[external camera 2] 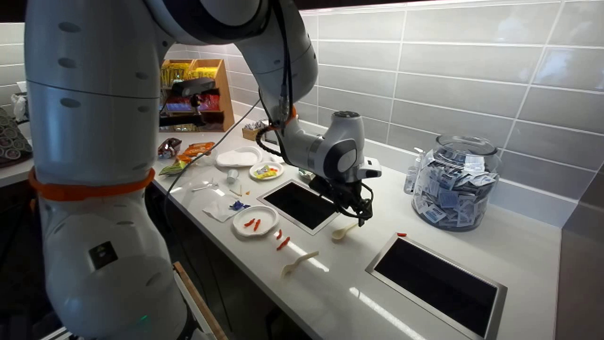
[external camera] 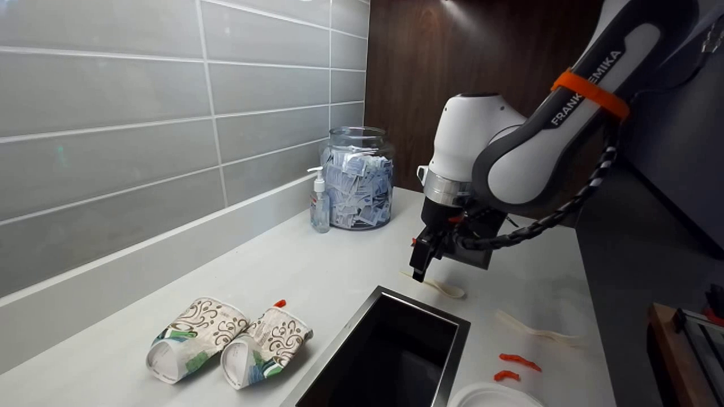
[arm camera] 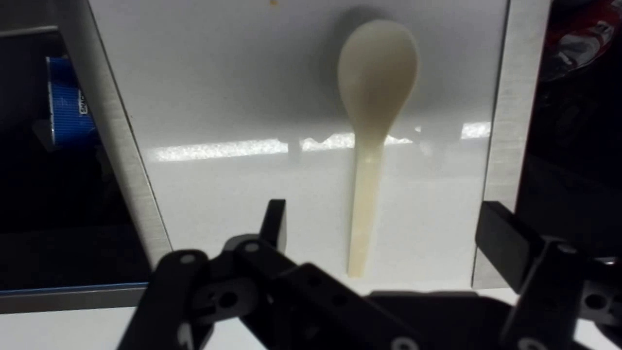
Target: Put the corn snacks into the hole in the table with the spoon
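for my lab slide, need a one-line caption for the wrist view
Pale spoon lying on the countertop between two metal-rimmed cut-outs, its handle framed by the open jaws.

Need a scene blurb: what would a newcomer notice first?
Probably the big white arm in both exterior views, its open gripper over a cream spoon. Next comes the glass jar of packets near the tiled wall. Then red-orange corn snacks stand out, two on a white plate, two beside it.
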